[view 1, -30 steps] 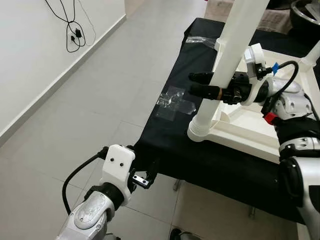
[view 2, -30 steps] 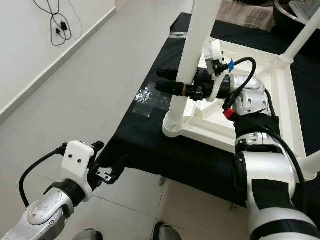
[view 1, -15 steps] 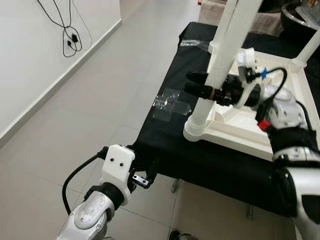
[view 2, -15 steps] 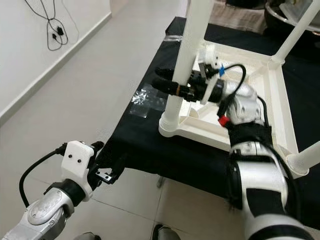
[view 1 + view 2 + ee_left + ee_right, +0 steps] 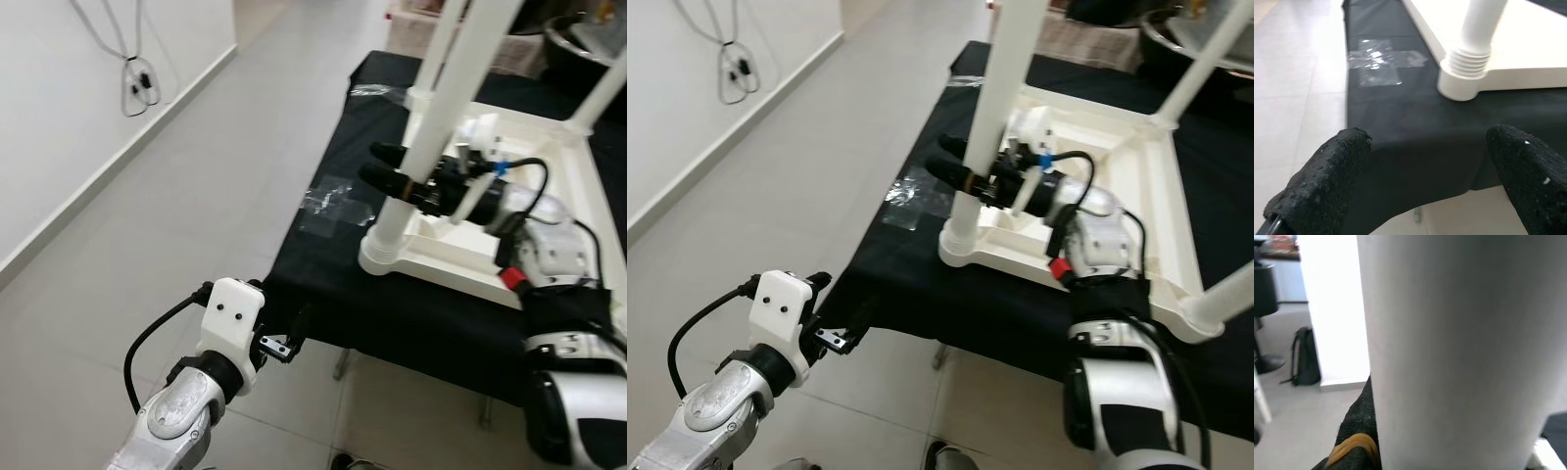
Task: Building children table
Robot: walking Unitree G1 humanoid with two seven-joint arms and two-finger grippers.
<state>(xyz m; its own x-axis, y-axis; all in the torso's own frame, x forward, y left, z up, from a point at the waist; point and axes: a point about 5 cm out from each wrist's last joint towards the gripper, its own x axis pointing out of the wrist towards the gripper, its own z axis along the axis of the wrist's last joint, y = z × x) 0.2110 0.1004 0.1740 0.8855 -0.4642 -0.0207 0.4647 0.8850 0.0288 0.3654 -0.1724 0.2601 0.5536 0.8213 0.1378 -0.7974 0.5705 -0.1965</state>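
Clamping our right gripper (image 5: 392, 168) around the white round plastic table leg (image 5: 434, 129), we hold it upright in the ribbed corner socket (image 5: 385, 255) of the upturned white plastic tabletop (image 5: 1156, 211). That tabletop lies on the black-draped bench (image 5: 343, 289). Our left gripper (image 5: 1420, 181), fingers apart, idles off the bench's near corner. Other legs already stand; seating this one looks nearly done.

Table leg (image 5: 453, 86) seemingly slightly more tilted.
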